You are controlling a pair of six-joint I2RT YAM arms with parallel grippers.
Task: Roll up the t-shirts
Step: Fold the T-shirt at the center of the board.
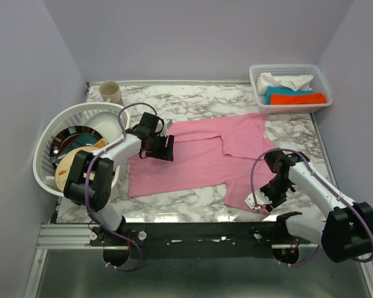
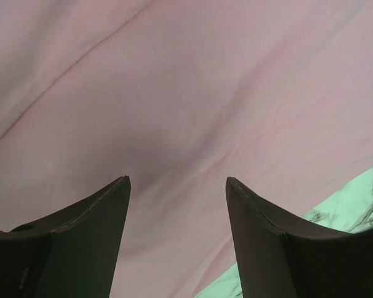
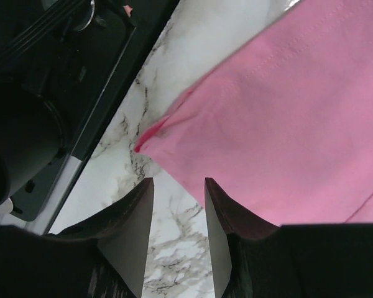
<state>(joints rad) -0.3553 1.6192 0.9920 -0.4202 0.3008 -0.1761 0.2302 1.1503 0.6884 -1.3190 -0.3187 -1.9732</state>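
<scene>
The marble-patterned bench (image 1: 193,205) carries everything. Across its middle lies the light-pink t-shirt (image 1: 199,155), partly folded, its far side and sleeve turned in over the body. Its long axis runs left to right in the overhead view. The straight edge is on the left, and two flaps that look like sleeves are on the right.

A round white laundry basket (image 1: 46,155) holding plates and bowls stands at the left edge, close beside the shirt's near-left corner. A smaller white basket (image 1: 292,108) with folded white, teal and orange cloths sits at the far right corner, just beyond the shirt's far-right flap.

The left gripper (image 1: 165,148) hangs over the shirt's far-left part, close to its upper edge. In its wrist view the fingers are spread wide, with pink fabric (image 2: 186,93) beneath them and nothing pinched. A sliver of bench shows at the lower right.

The right gripper (image 1: 261,200) is at the shirt's near-right corner. Its wrist view shows the fingers parted with bare marble between them. The pointed fabric corner (image 3: 143,146) lies just ahead of the tips and slightly left, not between them, so that gripper holds nothing either.

A beige mug (image 1: 110,92) stands at the far left corner, out of play.

Rolling has not begun, I judge. The next move turns on the shirt's length lying crosswise between the arms. Each gripper is nearer one end, the left over fabric, the right just short of its corner.
</scene>
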